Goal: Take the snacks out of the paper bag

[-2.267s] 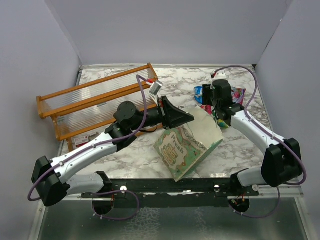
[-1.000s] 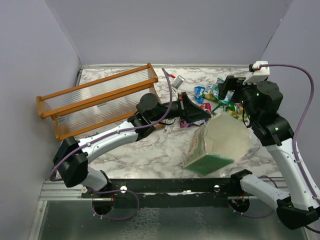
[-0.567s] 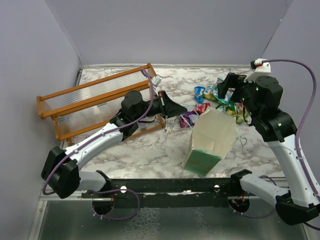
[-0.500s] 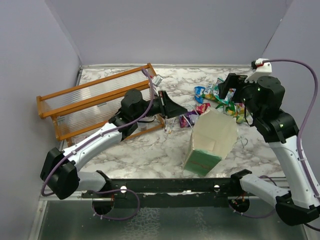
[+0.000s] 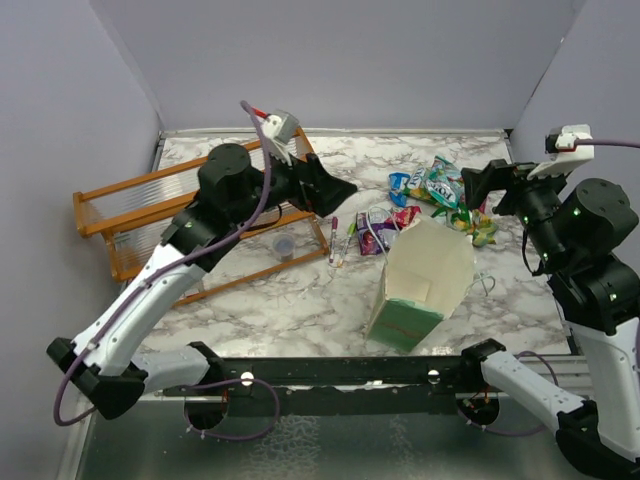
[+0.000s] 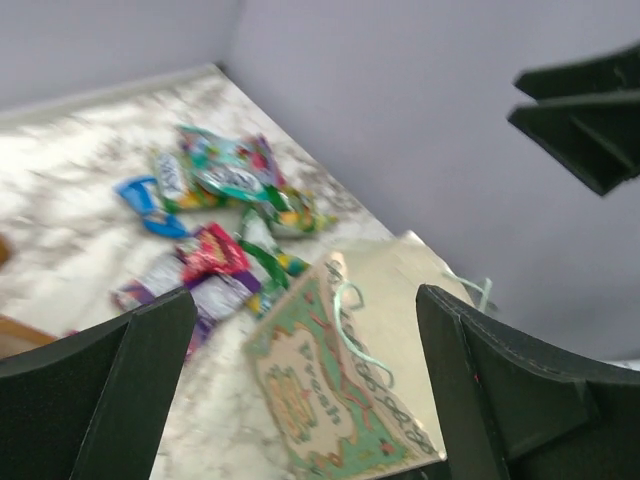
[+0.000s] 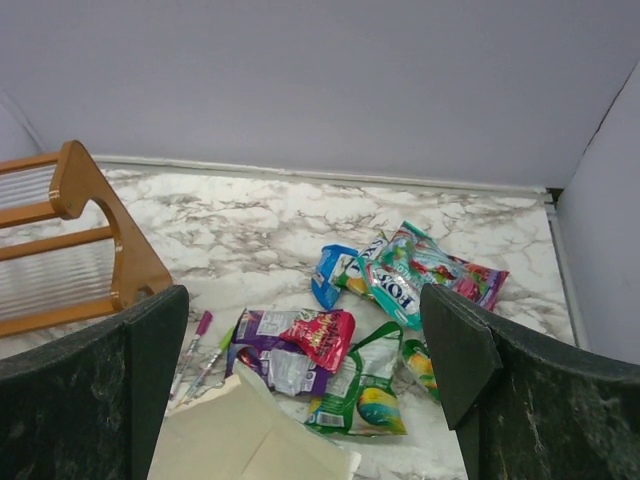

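both arms hang high over the table. left gripper (image 5: 335, 190) is spread wide with nothing in it, and right gripper (image 5: 475, 186) is wide and empty too. the snacks (image 5: 432, 196) sit in a loose heap on the marble just behind the paper bag (image 5: 425, 275), which stands upright (looks empty inside). the emptying looks about done. next comes a check of the bag's mouth, then a pinch on any packet left.
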You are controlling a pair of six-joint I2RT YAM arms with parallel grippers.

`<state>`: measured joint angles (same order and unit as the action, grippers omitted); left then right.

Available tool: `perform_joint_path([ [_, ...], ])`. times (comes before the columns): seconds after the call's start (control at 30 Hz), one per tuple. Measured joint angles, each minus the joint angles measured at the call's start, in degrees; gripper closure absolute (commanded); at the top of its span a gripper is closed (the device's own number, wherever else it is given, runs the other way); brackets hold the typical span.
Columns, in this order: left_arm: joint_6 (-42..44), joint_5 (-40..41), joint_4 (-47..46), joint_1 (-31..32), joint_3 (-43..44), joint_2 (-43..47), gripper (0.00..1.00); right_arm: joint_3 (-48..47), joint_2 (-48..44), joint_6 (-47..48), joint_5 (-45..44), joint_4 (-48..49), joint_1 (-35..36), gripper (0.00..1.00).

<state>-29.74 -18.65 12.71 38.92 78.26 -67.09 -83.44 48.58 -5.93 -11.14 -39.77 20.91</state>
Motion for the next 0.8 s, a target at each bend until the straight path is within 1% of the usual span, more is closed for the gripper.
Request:
perform_joint_path([
  [0.13,5.77,11.28,6.03,-0.24,5.57,5.05,0.02,-0.66,-1.73,2.10,-0.04,-0.55,0.00,0.01],
  [0.2,8.46,15.98,7.56,-0.24,6.95,8.28,0.01,-2.12,-2.27,2.82,-0.09,-0.94,0.00,0.01],
  [0.43,15.32,31.30,9.42,-0.24,8.98,17.59,0.01,-8.68,-3.04,3.19,0.31,-1.01,0.00,0.01],
  [0.63,18.69,39.36,10.40,-0.24,9.11,20.48,0.01,-9.94,-3.10,3.19,0.55,-1.01,0.00,0.01],
  [0.8,20.41,42.91,12.92,-0.24,9.11,20.44,0.01,-9.94,-2.80,3.21,0.55,-1.01,0.00,0.01],
])
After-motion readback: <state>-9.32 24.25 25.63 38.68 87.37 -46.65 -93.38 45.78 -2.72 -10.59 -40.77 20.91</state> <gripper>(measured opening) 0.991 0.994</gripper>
